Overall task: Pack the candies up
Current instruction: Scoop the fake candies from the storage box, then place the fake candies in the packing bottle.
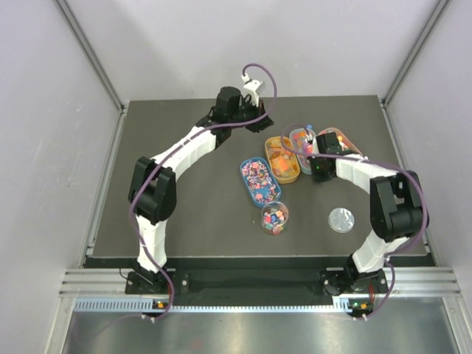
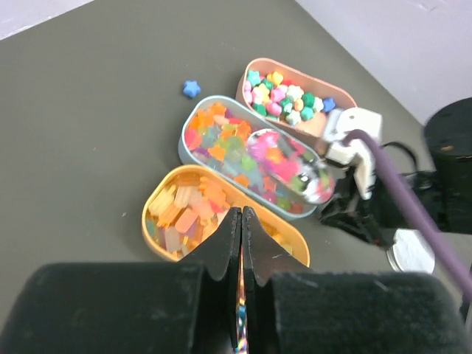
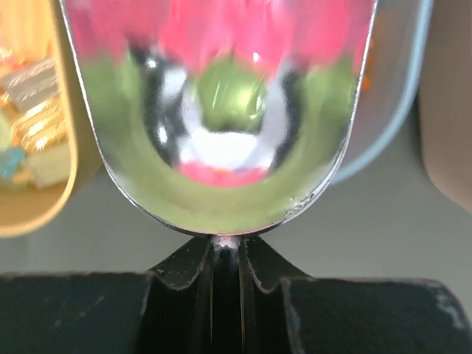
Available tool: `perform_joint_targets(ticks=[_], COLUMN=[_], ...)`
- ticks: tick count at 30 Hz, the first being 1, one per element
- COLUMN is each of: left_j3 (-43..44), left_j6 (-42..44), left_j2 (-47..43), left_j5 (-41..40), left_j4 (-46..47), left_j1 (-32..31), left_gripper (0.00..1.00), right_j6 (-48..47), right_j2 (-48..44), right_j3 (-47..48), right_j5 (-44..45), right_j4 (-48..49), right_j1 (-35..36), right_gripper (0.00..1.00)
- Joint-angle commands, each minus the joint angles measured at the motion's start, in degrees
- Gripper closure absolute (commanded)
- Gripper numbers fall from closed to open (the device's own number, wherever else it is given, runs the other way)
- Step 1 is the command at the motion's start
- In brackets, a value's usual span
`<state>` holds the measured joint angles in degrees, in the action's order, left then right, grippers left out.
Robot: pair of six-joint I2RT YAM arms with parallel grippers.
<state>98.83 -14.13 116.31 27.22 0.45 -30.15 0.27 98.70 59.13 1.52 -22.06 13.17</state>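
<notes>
The candies fill several oval trays: orange pieces in an orange tray (image 2: 156,202), mixed gummies in a blue-grey tray (image 2: 193,114), star shapes (image 2: 284,96) in a pink tray (image 2: 259,65). Sprinkle-like candies (image 1: 259,181) lie in a blue tray. A clear cup (image 1: 275,218) holds more. My right gripper (image 3: 226,247) is shut on the handle of a metal scoop (image 3: 221,192), whose bowl sits in the blue-grey tray's gummies (image 2: 291,166). My left gripper (image 2: 241,215) is shut with nothing in it, hovering beyond the orange tray's far end.
A clear round lid (image 1: 341,219) lies on the dark table near the right arm. One loose blue star candy (image 2: 192,88) lies on the table beside the trays. White walls enclose the table on three sides.
</notes>
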Motion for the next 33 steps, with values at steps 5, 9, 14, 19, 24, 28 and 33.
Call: perform_joint_targets(ticks=[5,9,14,19,24,28,33], left_j3=[0.23,-1.96,-4.51,-8.64,-15.06,-20.77,-24.99], left_j6=[6.30,8.76,11.05,12.46,13.17,13.34,12.90], left_j2=[-9.96,-12.33,-15.41,-19.62,-23.49,-25.78,-27.36], left_j5=[-3.58,-4.28,-4.98,-6.57,-8.58,-9.91,-10.44], left_j4=[-7.30,-10.38,-11.87,-11.26,-10.65,-8.62,-7.22], left_j1=[1.14,3.34,6.42,7.83,8.88,9.58,10.11], left_gripper=[0.97,0.97,0.97,0.97,0.97,0.97,0.97], right_j6=[-12.12,-25.11,-35.76,-48.16,-57.38,-61.00,-58.99], right_j2=[-18.77,-25.73,-30.39,-35.31,-38.66,-42.26,-43.41], right_j3=[0.01,0.46,-1.47,-4.46,-3.94,-3.41,-2.80], right_j5=[-1.15,-8.10,-12.15,-9.79,-7.50,-5.13,-2.49], right_j4=[-3.65,-14.21,-25.64,-33.37,-39.27,-43.14,-48.06], right_j1=[0.80,0.81,0.89,1.86,3.79,8.26,15.21], right_gripper=[1.00,1.00,1.00,1.00,1.00,1.00,1.00])
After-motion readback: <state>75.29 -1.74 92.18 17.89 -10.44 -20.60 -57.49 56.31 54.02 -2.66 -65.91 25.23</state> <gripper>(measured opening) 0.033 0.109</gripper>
